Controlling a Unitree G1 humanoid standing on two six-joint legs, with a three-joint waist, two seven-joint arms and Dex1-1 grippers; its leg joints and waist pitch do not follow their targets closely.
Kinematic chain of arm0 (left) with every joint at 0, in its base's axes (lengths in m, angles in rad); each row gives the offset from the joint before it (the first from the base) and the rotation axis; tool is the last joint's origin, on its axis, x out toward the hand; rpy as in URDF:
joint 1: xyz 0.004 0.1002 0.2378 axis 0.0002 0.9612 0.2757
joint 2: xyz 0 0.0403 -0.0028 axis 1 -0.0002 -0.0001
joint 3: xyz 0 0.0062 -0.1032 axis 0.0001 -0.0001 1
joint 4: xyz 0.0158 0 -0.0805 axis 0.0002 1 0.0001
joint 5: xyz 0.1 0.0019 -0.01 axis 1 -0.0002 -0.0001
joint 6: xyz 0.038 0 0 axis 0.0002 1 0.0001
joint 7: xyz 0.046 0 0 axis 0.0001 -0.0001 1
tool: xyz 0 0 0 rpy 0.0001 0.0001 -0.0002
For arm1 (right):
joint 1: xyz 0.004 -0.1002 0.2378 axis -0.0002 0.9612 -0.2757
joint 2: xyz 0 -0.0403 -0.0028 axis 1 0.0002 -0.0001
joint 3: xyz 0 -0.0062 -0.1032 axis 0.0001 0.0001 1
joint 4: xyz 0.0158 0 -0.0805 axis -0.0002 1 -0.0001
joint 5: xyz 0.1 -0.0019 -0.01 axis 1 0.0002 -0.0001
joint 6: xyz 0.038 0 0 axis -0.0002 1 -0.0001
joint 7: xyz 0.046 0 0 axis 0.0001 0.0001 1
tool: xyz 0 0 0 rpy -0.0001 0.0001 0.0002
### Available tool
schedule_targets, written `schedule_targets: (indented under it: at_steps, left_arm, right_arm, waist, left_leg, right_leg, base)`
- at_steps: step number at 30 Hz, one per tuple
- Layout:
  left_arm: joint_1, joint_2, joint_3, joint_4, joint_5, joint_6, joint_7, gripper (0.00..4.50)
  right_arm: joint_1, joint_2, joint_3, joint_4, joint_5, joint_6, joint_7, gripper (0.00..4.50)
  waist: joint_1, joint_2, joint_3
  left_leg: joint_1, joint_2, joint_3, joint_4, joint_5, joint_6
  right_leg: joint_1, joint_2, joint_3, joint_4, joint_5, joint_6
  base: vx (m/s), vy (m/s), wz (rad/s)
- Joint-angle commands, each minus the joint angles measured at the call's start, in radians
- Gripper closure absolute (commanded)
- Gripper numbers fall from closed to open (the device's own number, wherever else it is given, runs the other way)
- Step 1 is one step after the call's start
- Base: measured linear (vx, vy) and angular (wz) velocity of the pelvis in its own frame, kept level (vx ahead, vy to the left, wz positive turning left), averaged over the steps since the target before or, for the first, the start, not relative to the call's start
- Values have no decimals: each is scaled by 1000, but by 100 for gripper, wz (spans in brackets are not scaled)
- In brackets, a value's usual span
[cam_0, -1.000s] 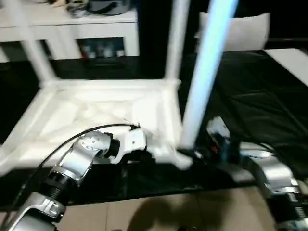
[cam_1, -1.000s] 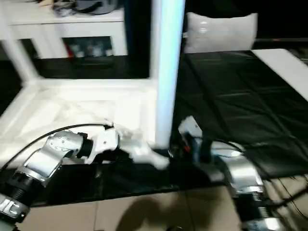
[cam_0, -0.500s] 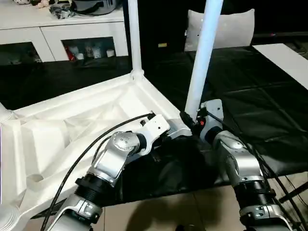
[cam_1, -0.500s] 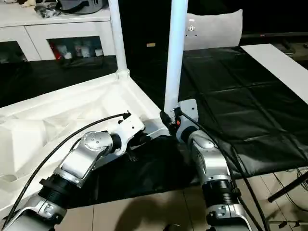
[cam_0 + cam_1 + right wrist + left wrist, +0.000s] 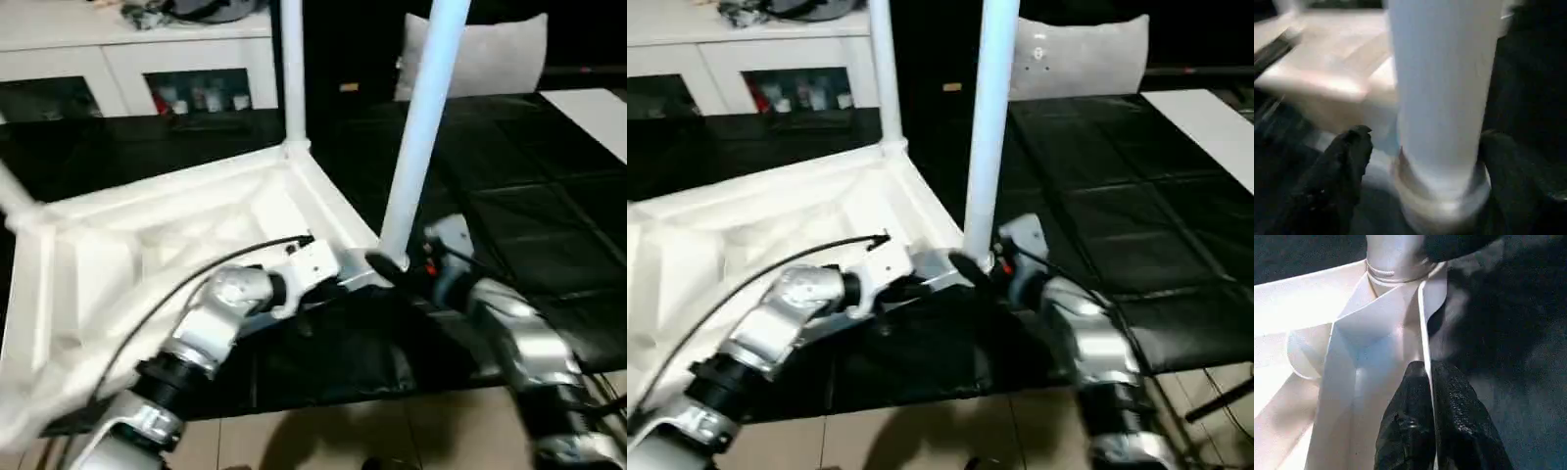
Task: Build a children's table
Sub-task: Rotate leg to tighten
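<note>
square white plastic tabletop (image 5: 774, 220) upside down, ribbed underside up, on black-covered counter (image 5: 1136, 225) | three round white legs (image 5: 991, 127) upright in corner sockets | both silver arms at counter's near edge, right pincer (image 5: 982, 268) at near leg's base

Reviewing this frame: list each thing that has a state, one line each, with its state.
Tabletop: upside down, ribbed underside up, on the black surface.
Near leg: upright in its corner socket.
Far legs: upright in their corner sockets.
Left gripper: shut on the tabletop's side wall.
Right gripper: open, fingers either side of the near leg's base.
Cabinet: glass doors closed.
</note>
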Motion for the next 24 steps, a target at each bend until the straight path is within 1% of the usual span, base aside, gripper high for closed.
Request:
schedule_targets:
  at_steps: [1,2,3,5,6,7,8,9,10,11,12,13,15,17,18,19,20,22,24]
  left_arm:
    - [-22,16,-10,3,-11,-51,-63,450]
    - [-23,21,-12,2,-16,-59,-79,450]
    - [-23,24,-14,2,-18,-64,-88,450]
    - [-21,33,-21,-3,-28,-80,-125,450]
    - [-21,44,-30,-4,-32,-92,-154,450]
    - [-20,63,-50,-2,-35,-123,-202,450]
    - [-21,67,-55,1,-36,-131,-212,450]
    - [-21,81,-67,2,-37,-149,-241,450]
    - [-23,96,-80,9,-39,-177,-276,450]
    - [-23,96,-80,9,-39,-177,-276,450]
    - [-28,103,-88,24,-42,-205,-305,450]
    - [-30,108,-94,28,-43,-218,-325,450]
    - [-31,112,-99,28,-43,-224,-339,450]
    - [-31,118,-105,25,-48,-234,-367,450]
    - [-31,123,-110,23,-49,-241,-380,450]
    - [-32,128,-115,23,-51,-249,-393,450]
    - [-32,128,-115,23,-51,-249,-393,450]
    - [-36,135,-125,30,-50,-269,-411,450]
    - [-38,136,-127,37,-48,-276,-417,450]
  right_arm:
    - [6,-30,17,-41,21,8,79,49]
    - [8,-44,22,-46,23,8,99,49]
    - [8,-52,24,-48,22,5,110,49]
    - [8,-71,28,-47,25,0,143,49]
    - [6,-88,31,-44,26,-8,173,49]
    - [1,-116,36,-36,34,-18,222,49]
    - [-1,-122,38,-33,37,-20,233,49]
    - [-5,-136,44,-30,40,-27,263,49]
    - [-11,-154,54,-29,45,-32,306,49]
    - [-11,-154,54,-29,45,-32,306,49]
    - [-15,-171,68,-37,64,-19,369,49]
    - [-17,-179,79,-42,69,-14,403,49]
    - [-20,-184,90,-44,70,-10,426,49]
    - [-25,-190,104,-44,73,-6,454,76]
    - [-27,-192,113,-46,75,1,467,83]
    - [-29,-192,122,-47,76,0,483,87]
    - [-29,-192,122,-47,76,0,483,96]
    - [-37,-192,141,-45,76,10,509,117]
    - [-40,-194,149,-42,79,17,524,129]
  waist:
    - [4,-4,-64]
    - [5,-5,-64]
    - [5,-6,-64]
    - [6,-6,-65]
    - [9,-8,-65]
    - [11,-7,-65]
    - [15,-7,-66]
    - [24,-8,-67]
    - [28,-7,-66]
    - [31,-8,-64]
    - [35,-10,-64]
    - [37,-10,-63]
    - [43,-11,-63]
    - [46,-15,-62]
    - [48,-13,-63]
    - [48,-13,-62]
    - [48,-13,-62]
    - [48,-16,-62]
    - [49,-16,-62]
  left_leg:
    - [-14,8,15,-63,-157,108]
    - [-13,9,16,-64,-157,107]
    - [-16,9,15,-64,-155,103]
    - [-14,9,16,-62,-149,103]
    - [-13,10,16,-62,-149,104]
    - [-13,11,16,-62,-146,103]
    - [-12,11,16,-62,-148,106]
    - [-12,13,17,-60,-141,108]
    - [-11,13,18,-60,-142,109]
    - [-12,13,19,-60,-146,108]
    - [-11,13,19,-60,-155,108]
    - [-11,12,20,-60,-159,109]
    - [-10,15,18,-62,-166,99]
    - [-11,14,19,-62,-168,92]
    - [-9,15,19,-62,-171,89]
    - [-10,15,18,-62,-173,87]
    - [-10,14,19,-62,-176,86]
    - [-11,14,18,-62,-173,84]
    - [-10,13,19,-61,-170,84]
  right_leg:
    - [79,-44,43,-60,-299,-163]
    - [78,-45,44,-60,-299,-162]
    - [79,-46,43,-60,-309,-160]
    - [76,-46,43,-60,-311,-163]
    - [75,-46,44,-60,-315,-166]
    - [75,-46,44,-59,-313,-167]
    - [74,-46,44,-59,-314,-167]
    - [74,-47,46,-55,-304,-170]
    - [73,-47,46,-56,-308,-169]
    - [72,-45,46,-56,-313,-168]
    - [73,-45,44,-56,-330,-163]
    - [72,-44,44,-59,-342,-158]
    - [71,-47,46,-58,-365,-152]
    - [71,-47,46,-59,-382,-146]
    - [70,-48,46,-60,-393,-142]
    - [69,-47,46,-59,-395,-141]
    - [69,-47,46,-61,-398,-139]
    - [70,-47,46,-60,-406,-132]
    - [69,-46,46,-61,-408,-128]
  base:
    - [0,0,0]
    - [0,0,0]
    - [0,0,0]
    - [0,0,0]
    - [0,0,0]
    - [0,0,0]
    - [0,0,0]
    - [0,0,0]
    - [0,0,0]
    - [0,0,0]
    - [0,0,0]
    - [0,0,0]
    - [0,0,0]
    - [0,0,0]
    - [0,0,0]
    - [0,0,0]
    - [0,0,0]
    - [0,0,0]
    - [0,0,0]
